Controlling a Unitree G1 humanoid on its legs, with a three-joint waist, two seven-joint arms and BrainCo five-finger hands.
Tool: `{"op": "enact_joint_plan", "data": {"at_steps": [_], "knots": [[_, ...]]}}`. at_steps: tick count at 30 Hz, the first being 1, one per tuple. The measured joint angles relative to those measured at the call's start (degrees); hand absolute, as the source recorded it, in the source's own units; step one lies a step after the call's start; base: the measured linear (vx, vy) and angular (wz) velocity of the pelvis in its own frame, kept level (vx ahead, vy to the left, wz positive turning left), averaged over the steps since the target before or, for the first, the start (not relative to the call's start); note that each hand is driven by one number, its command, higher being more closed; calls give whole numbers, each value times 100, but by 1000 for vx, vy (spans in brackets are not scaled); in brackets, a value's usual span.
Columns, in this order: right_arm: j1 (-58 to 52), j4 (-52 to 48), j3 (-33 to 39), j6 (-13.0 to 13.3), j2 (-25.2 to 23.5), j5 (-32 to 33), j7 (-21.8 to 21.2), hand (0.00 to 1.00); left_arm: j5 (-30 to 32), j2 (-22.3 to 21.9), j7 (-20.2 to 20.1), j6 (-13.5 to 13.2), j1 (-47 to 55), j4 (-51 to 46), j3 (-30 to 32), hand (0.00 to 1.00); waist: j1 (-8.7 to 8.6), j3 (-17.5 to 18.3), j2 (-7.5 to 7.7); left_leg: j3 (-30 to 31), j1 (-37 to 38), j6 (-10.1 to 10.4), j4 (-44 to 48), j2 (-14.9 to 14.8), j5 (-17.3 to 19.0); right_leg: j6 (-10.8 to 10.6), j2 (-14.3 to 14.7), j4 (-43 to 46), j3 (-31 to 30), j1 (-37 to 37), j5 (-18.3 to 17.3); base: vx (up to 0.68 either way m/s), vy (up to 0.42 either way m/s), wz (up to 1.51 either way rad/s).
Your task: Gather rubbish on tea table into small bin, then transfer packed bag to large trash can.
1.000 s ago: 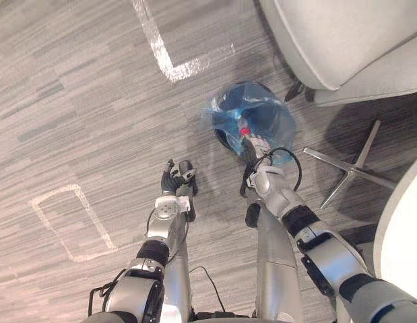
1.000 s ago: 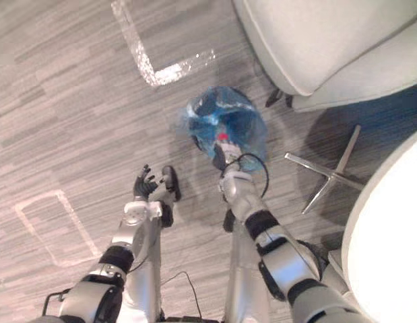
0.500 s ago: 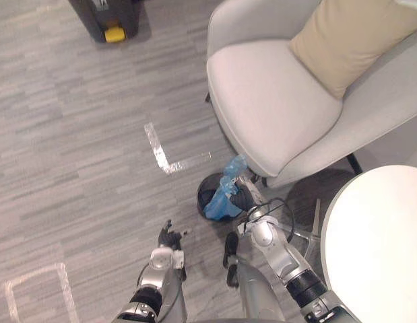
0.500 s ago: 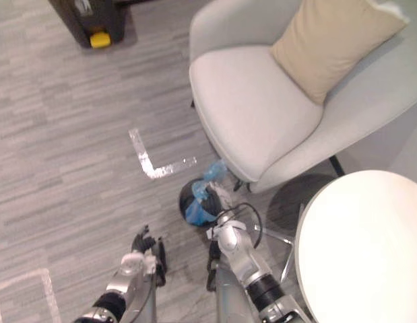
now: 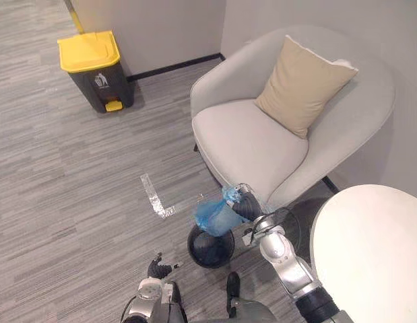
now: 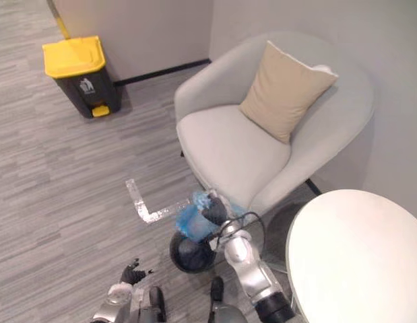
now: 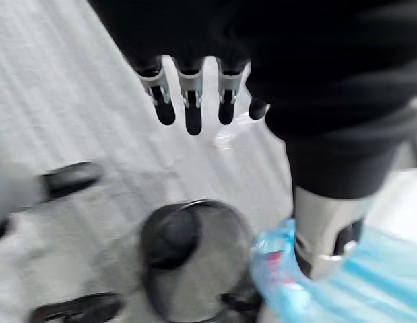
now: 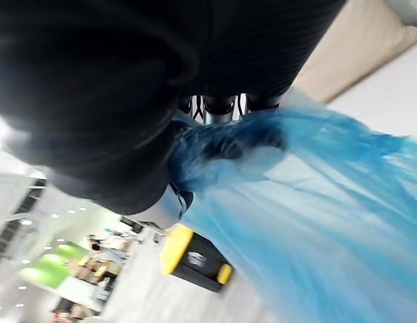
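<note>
My right hand (image 5: 246, 206) is shut on the gathered top of a blue plastic rubbish bag (image 5: 213, 217), which hangs just above the small black round bin (image 5: 209, 247) on the floor in front of the armchair. The right wrist view has the blue bag (image 8: 309, 195) bunched under my curled fingers. My left hand (image 5: 157, 269) is low at the bottom of the eye views, fingers straight and holding nothing; its wrist view looks down past its fingers (image 7: 188, 101) at the small bin (image 7: 195, 259). The large dark trash can (image 5: 95, 70) with a yellow lid stands by the far wall.
A light grey armchair (image 5: 262, 145) with a tan cushion (image 5: 304, 84) stands right behind the bin. The round white tea table (image 5: 370, 256) is at the lower right. A white tape corner (image 5: 156, 200) marks the grey floor, with open floor leading to the trash can.
The camera has tilted up, bringing the armchair, wall and yellow-lidded trash can into view. My right hand has lifted the blue bag up out of the small bin.
</note>
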State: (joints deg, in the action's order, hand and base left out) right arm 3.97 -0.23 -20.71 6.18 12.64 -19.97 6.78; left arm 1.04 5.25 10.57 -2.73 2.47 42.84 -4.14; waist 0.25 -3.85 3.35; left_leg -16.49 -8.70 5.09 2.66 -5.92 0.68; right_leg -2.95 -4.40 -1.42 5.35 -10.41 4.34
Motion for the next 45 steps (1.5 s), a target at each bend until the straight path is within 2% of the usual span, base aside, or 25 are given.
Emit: {"op": "enact_joint_plan", "data": {"at_steps": [5,6,9,11,18,21,26,30,35,41,45], "knots": [[3,-387,-7,178,398,516,-174,100,-73,197,-205,-186,482,-1829,-406,0,18,143,-101,143,162,-24,-385,116,-88,-74,-64,-86,-16,41,10,-21,2,1],[31,-428,-14,259,517,769,-244,100,-119,294,-227,-332,558,-2365,-502,0,25,189,-129,151,205,-12,-471,137,-161,-68,-69,-86,-19,46,19,0,0,0],[72,-631,-37,337,729,1274,-399,100,-121,545,-243,-614,508,-3074,-596,0,21,276,-187,142,312,-57,-599,161,-227,-59,-66,-94,-35,92,43,34,6,-4],[184,-635,-66,395,807,1469,-462,100,-120,604,-249,-678,472,-3233,-600,0,-9,303,-191,129,352,-58,-628,166,-230,-58,-59,-105,-54,110,44,49,-2,-6],[717,-847,-314,469,1070,2168,-791,100,-120,877,-474,-761,165,-3632,-1069,0,-41,361,-191,62,519,-70,-817,212,-280,-59,-25,-125,-91,166,44,25,-4,-4],[907,-853,-443,477,1206,2480,-909,100,-119,1132,-606,-839,-155,-3794,-1351,0,-45,406,-203,41,591,-78,-848,227,-286,-60,-29,-124,-110,212,44,6,-4,-3],[996,-1032,-556,489,1313,2732,-1061,100,-120,1481,-757,-948,-535,-4004,-1638,0,-102,418,-217,-29,654,-79,-852,243,-286,-62,-36,-113,-184,231,45,-14,-6,-6],[1145,-1032,-743,488,1466,2886,-1123,100,-109,1623,-862,-959,-725,-4005,-1860,0,-156,541,-288,-57,669,-78,-854,249,-286,-62,-31,-106,-230,226,45,-14,-14,-5],[1273,-1031,-940,488,1455,2911,-1135,100,90,1649,-860,-987,-928,-4019,-1968,0,-171,632,-328,-96,682,-79,-854,248,-288,-63,-21,-105,-276,218,48,-3,-8,-3],[1632,-1026,-1187,483,1303,2912,-1160,100,554,1633,-852,-987,-1103,-3968,-2319,0,-202,659,-287,-165,665,-81,-854,245,-292,-50,-15,-210,-368,200,153,-9,-12,-8],[1660,-1007,-1350,440,1185,2914,-1166,100,802,1416,-837,-977,-1265,-3491,-2415,0,-216,676,-261,-163,670,-81,-855,246,-297,-52,-15,-242,-376,221,172,-1,-2,-1]]}}
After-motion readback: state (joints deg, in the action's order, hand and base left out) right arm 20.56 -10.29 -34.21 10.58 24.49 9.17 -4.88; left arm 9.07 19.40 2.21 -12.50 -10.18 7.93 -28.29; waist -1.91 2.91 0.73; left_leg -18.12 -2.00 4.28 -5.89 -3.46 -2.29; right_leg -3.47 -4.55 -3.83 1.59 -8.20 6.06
